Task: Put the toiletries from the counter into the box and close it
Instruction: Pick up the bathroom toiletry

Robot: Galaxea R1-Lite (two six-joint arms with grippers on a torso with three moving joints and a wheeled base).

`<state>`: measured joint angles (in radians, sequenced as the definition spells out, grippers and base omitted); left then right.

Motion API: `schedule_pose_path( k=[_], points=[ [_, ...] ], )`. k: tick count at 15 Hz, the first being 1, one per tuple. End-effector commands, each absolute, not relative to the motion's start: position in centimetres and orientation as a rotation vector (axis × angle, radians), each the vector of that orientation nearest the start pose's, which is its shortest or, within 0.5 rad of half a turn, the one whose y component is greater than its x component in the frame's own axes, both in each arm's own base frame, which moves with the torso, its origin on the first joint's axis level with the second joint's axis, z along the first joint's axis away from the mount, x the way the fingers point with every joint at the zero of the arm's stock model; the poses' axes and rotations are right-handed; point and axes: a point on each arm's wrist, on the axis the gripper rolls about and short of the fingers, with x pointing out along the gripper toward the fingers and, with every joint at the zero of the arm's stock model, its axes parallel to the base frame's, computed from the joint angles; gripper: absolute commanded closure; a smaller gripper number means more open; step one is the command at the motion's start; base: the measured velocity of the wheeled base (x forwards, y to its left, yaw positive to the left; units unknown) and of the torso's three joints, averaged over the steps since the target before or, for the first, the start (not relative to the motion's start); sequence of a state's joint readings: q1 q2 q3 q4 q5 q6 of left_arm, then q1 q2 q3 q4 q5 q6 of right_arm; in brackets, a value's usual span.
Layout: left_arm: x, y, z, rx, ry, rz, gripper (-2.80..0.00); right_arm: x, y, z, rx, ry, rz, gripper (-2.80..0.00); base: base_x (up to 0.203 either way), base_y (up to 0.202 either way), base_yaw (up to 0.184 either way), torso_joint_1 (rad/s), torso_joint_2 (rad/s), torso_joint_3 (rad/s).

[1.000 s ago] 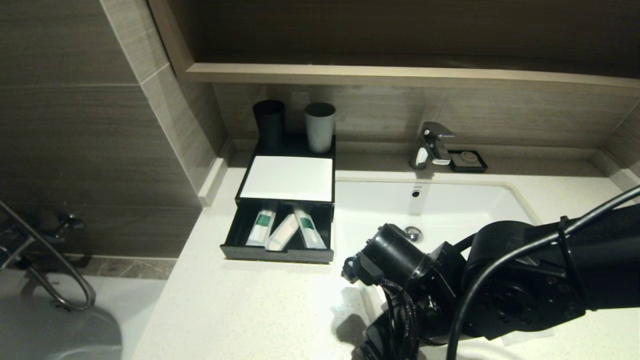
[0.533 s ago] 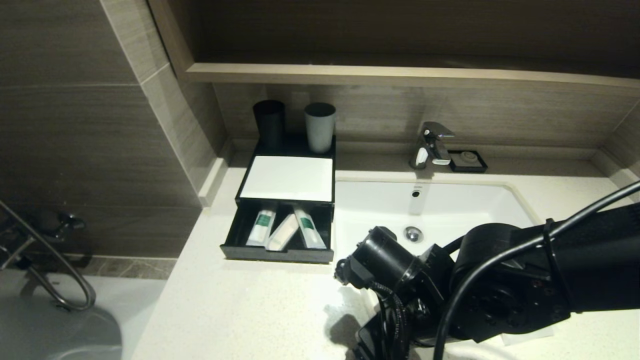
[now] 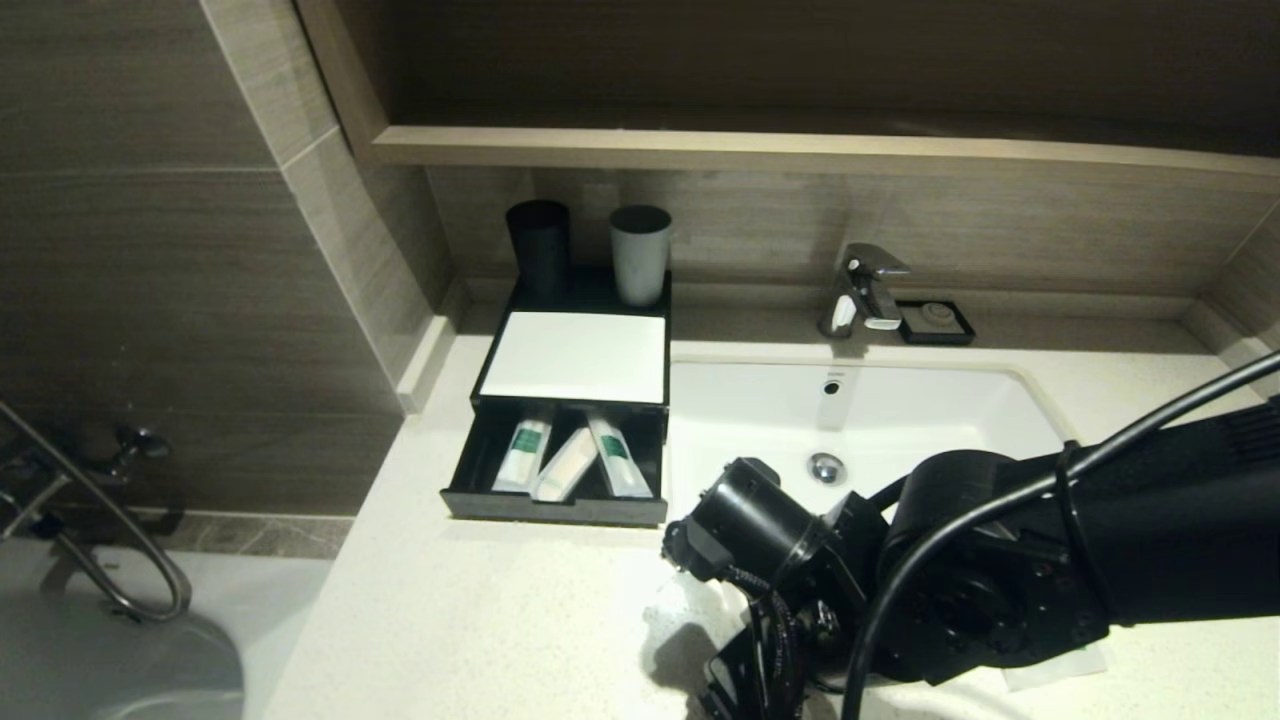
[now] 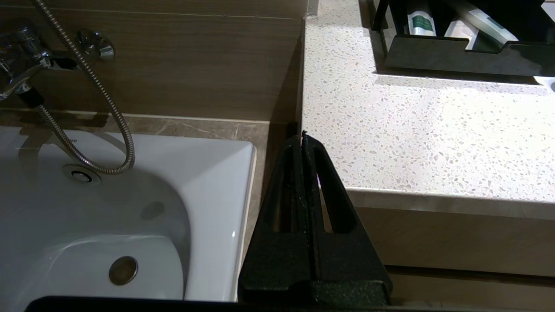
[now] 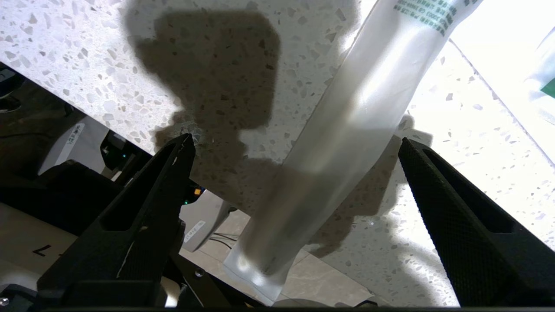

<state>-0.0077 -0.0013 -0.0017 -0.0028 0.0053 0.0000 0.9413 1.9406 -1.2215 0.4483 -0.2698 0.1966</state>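
Observation:
The black box [image 3: 572, 300] stands at the counter's back left, its drawer [image 3: 555, 508] pulled open. Three white tubes [image 3: 570, 462] lie in the drawer. My right arm [image 3: 780, 560] reaches down over the counter's front edge. In the right wrist view my right gripper [image 5: 295, 139] is open, its jaws wide on either side of a translucent white tube [image 5: 360, 112] that lies on the counter and overhangs the edge. The fingers do not touch it. My left gripper [image 4: 302, 136] is shut and empty, parked well above counter height by the counter's front left corner.
A black cup [image 3: 538, 245] and a grey cup [image 3: 640, 252] stand on the box's back. The sink [image 3: 900, 395] and faucet [image 3: 865, 290] lie right of the box, with a soap dish [image 3: 935, 322]. Another white packet [image 5: 537, 86] lies beside the tube. A bathtub [image 4: 108, 216] sits below left.
My right arm has moved left and a little toward the counter's front edge. The box, drawer and left arm have not moved.

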Motion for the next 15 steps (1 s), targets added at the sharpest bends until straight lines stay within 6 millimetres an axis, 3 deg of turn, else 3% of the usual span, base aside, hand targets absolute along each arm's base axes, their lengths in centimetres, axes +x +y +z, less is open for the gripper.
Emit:
schedule_pose_path(
  k=[1,15],
  points=[
    [-2.3,0.03,7.62,0.0,-0.006,-0.002,0.0,20.01,26.42,12.56,-0.515,1.017,0.472,-2.8,0.0,0.0,0.0,0.0,0.0,0.0],
    [-2.3,0.03,7.62,0.0,-0.006,-0.002,0.0,19.87,27.14,12.31,-0.539,0.999,0.454,-2.8,0.0,0.0,0.0,0.0,0.0,0.0]
  ],
)
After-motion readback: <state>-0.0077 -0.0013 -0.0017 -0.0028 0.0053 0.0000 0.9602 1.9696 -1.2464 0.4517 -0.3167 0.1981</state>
